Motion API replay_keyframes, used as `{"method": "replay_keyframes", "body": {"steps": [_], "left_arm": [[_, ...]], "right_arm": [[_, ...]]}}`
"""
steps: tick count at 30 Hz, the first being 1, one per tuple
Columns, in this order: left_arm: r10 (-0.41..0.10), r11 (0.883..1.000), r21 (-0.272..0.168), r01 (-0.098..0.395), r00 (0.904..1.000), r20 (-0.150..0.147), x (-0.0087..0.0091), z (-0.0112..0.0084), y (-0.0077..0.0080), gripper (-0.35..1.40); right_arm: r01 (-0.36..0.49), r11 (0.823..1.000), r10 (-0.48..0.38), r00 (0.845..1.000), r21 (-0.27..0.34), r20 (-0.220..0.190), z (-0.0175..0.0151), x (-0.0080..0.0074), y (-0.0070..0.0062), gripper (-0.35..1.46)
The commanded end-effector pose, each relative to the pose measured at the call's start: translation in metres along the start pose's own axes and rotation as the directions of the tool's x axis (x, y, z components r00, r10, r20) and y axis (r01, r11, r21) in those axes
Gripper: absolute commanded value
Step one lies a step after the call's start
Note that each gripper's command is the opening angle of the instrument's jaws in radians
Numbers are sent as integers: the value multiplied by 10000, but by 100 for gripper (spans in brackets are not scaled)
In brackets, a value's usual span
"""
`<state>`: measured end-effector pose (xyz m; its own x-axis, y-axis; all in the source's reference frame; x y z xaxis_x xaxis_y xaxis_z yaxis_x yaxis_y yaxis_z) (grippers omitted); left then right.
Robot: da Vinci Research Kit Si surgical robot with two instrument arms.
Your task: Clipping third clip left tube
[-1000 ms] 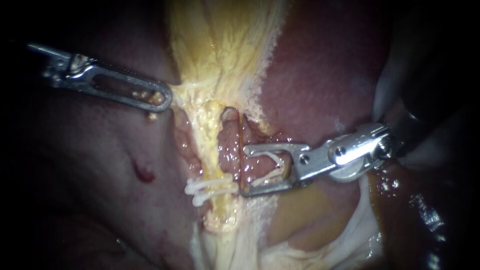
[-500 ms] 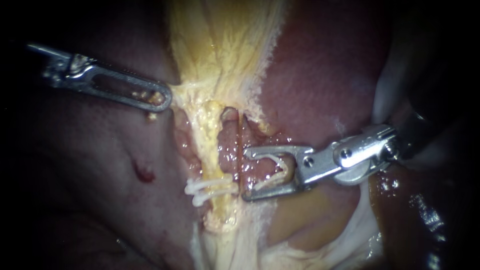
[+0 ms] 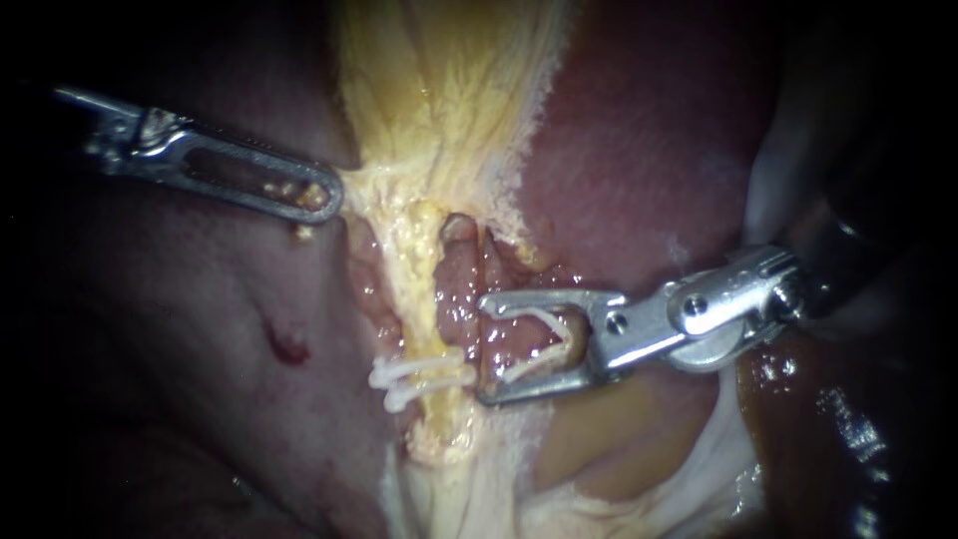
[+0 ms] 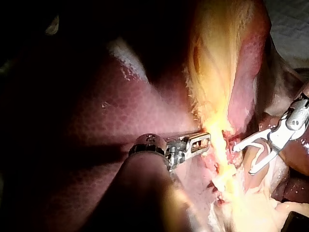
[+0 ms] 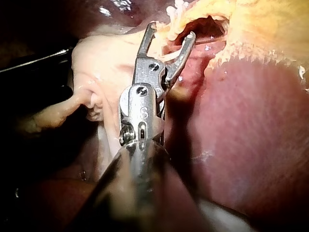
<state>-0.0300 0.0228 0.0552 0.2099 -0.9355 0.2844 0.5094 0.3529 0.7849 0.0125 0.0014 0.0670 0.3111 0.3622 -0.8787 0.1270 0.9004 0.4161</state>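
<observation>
Item: left tube (image 3: 427, 299), likely soft, slick, tearable; grip above seated clips (image 3: 414, 377). The right instrument (image 3: 483, 344) is spread, cradling open clip (image 3: 544, 321); the left instrument (image 3: 324, 200) is pinching yellow tissue (image 3: 399, 190).

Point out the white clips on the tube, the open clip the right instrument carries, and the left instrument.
white clips (image 3: 419, 377), endoscope view, middle of the pair.
open clip (image 3: 544, 319), endoscope view, its upper leg.
left instrument (image 3: 329, 200), endoscope view, its tip at the yellow tissue (image 3: 419, 120).

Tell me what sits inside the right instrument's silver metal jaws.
A white V-shaped clip, held by the right instrument, with glistening pink tissue between its legs. Anything behind that tissue is covered.
</observation>
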Motion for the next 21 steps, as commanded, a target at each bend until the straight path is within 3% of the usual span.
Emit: {"method": "replay_keyframes", "body": {"steps": [1,15,21], "left_arm": [[-5,10000,-4,5,10000,0,0,0,0,-35],[-7,10000,-7,7,10000,2,0,1,0,-35],[-7,10000,-7,7,10000,2,0,1,0,-35]], "right_arm": [[-1,10000,1,10000,45,-5,3,-3,1,49],[-520,9980,522,9986,370,-64,36,-28,11,49],[-1129,9901,1180,9913,836,-589,44,-28,13,49]]}}
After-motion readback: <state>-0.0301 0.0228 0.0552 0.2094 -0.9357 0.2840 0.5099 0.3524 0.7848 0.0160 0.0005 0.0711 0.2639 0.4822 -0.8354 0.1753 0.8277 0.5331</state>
